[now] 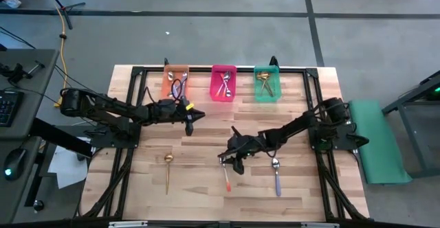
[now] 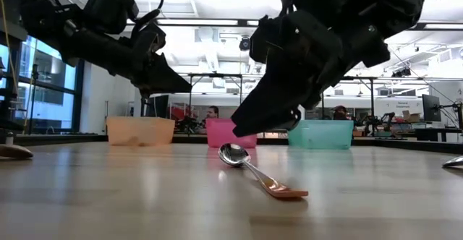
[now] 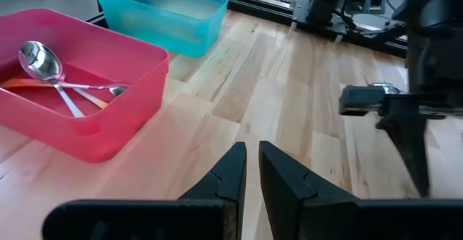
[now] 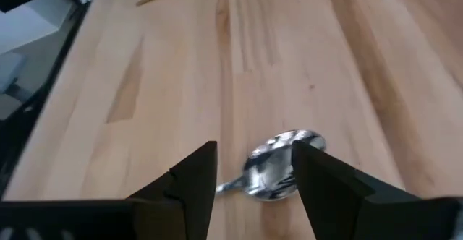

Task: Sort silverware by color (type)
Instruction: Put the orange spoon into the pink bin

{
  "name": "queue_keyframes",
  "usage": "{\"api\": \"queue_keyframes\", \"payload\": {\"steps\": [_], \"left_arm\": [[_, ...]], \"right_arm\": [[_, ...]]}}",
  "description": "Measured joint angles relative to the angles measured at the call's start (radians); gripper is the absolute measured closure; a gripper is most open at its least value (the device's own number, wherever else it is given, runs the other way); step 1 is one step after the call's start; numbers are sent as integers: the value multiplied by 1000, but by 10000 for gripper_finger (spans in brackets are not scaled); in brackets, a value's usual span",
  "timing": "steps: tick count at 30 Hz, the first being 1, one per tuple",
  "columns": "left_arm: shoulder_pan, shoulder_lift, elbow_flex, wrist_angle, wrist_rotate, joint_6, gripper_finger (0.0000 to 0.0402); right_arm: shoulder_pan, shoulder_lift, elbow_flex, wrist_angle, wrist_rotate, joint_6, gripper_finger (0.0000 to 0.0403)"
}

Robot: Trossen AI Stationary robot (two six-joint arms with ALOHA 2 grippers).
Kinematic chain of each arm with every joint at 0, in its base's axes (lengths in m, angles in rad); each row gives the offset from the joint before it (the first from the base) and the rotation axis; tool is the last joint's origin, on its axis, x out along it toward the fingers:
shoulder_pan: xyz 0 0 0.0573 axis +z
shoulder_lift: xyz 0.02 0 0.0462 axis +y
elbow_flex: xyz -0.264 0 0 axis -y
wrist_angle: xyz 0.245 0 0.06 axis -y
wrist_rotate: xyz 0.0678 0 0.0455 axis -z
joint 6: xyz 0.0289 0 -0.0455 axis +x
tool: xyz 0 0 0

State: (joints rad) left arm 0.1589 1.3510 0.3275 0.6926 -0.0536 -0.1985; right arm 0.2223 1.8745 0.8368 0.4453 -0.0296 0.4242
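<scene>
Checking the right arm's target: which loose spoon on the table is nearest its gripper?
The orange-red-handled spoon, bowl between the open right gripper; the purple-handled spoon and gold spoon lie farther off.

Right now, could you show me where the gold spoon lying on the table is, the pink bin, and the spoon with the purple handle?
All-gold spoon (image 1: 168,170), high view, on its thin handle.
Translucent pink plastic bin (image 1: 214,95), high view, on its left wall.
Silver spoon with purple handle (image 1: 278,181), high view, on the handle.

Lighting was bright and even, supplied by overhead ceiling fixtures visible in the low view. The table showed soft glare. The spoon in the right wrist view was blurred, with edges soft.
</scene>
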Motion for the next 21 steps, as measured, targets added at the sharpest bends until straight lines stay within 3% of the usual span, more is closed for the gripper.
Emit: {"api": "queue_keyframes", "payload": {"steps": [5,15,21], "left_arm": [[-19,0,0,0,-17,0,369],[-51,0,0,-10,-49,-10,369],[-55,0,0,-9,-61,-10,369]], "right_arm": [[-43,21,-1,-5,18,-16,230],[-58,124,2,107,-123,20,232],[-56,155,3,170,-127,29,265]]}}
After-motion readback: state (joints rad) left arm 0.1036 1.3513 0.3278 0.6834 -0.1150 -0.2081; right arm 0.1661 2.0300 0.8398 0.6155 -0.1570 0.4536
